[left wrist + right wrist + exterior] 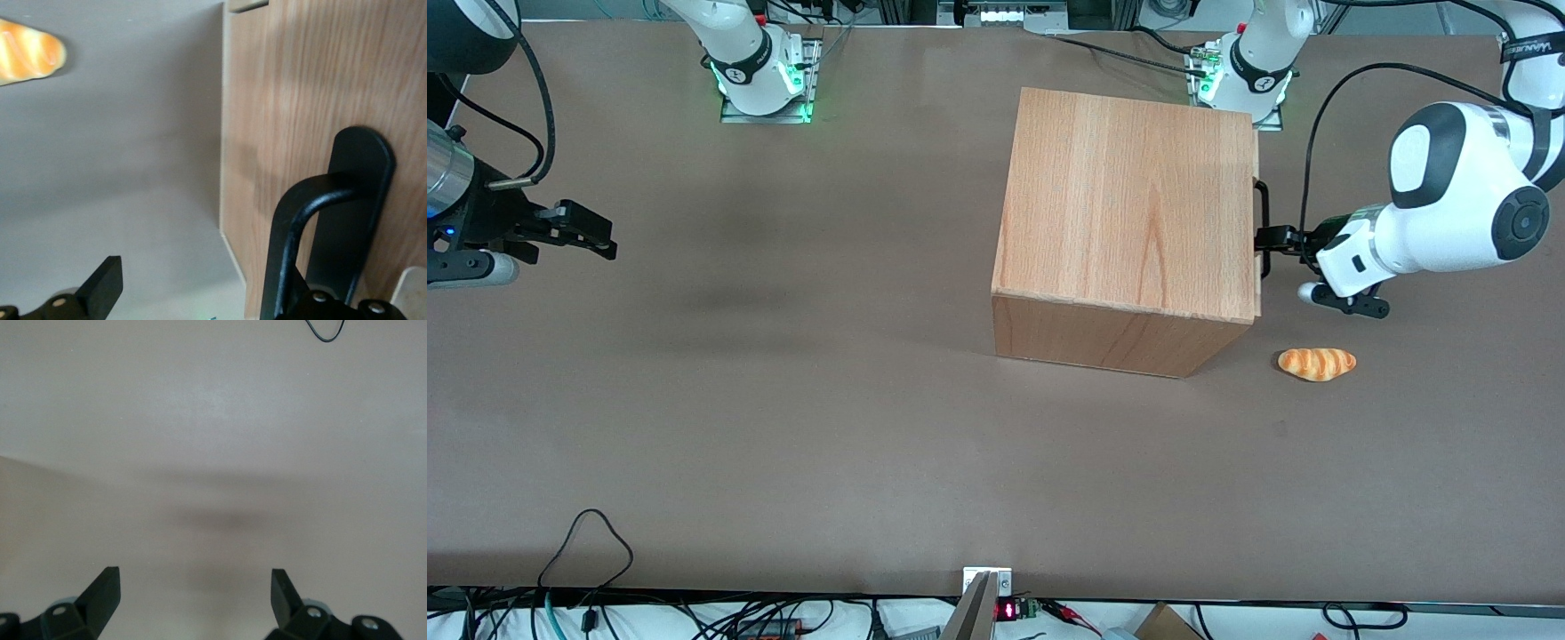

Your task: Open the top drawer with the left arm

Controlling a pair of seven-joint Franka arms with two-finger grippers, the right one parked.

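The top drawer's wood front panel [300, 100] faces the working arm's end of the table and lies flush with the wooden cabinet [1129, 213]. Its black bar handle [290, 227] stands off the panel on a black mount; it also shows as a thin bar [1262, 222] at the cabinet's edge. The white left arm [1458, 196] reaches in level with the handle, and its black gripper [1270, 238] [193, 283] is open right at the bar. One finger [101, 288] shows over the table; the handle hides the other. Nothing is clamped.
A striped bread roll [1316, 363] [27, 50] lies on the brown table [783, 400], nearer the front camera than the gripper and just off the cabinet's corner. Cables hang over the table's near edge [587, 542].
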